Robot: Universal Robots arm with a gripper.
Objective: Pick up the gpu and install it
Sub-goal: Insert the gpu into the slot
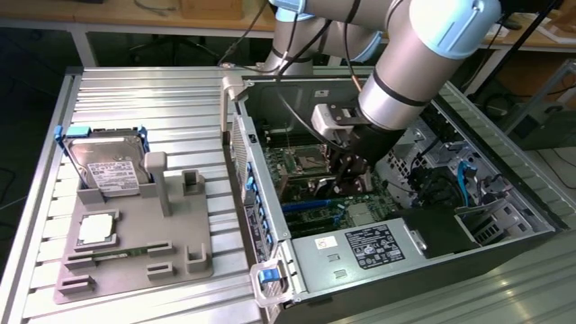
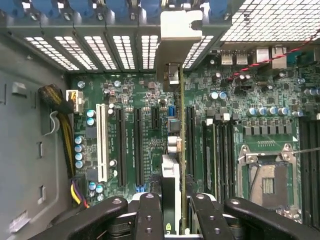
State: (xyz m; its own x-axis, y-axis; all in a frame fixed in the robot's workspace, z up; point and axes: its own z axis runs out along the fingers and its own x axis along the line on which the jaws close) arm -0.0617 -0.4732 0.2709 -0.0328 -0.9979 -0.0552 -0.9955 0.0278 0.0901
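Black gripper fingers (image 2: 149, 220) sit closest in the wrist view, two on each flank, closed narrowly on the gpu (image 2: 175, 150), which is seen edge-on as a thin green card with a silver end bracket reaching the case's perforated rear wall. The gripper (image 2: 172, 220) holds the card upright over the motherboard (image 2: 150, 135), in line with the long black expansion slots; whether its lower edge is seated in a slot cannot be told.

Across the exterior view, from its left to its right:

- A grey parts fixture (image 1: 135, 250) lies on the ribbed metal table (image 1: 144, 101). A silver hard drive (image 1: 108, 165) with a white label stands tilted at the fixture's far end, in a blue-edged carrier. A processor (image 1: 97, 229) with a silver lid lies flat nearer the front, and a thin green memory stick (image 1: 117, 255) lies just beside it.
- The open computer case (image 1: 270, 223) lies on its side just beside the fixture, with blue retainer clips along its near edge.
- The arm (image 1: 423, 61) reaches down into the case, the gripper (image 1: 349, 177) low over the board near the empty processor socket (image 1: 301, 160).
- The power supply (image 1: 373, 246), with a black label, sits at the case's near end, and drive bays (image 1: 490, 226) lie at the exterior view's right.
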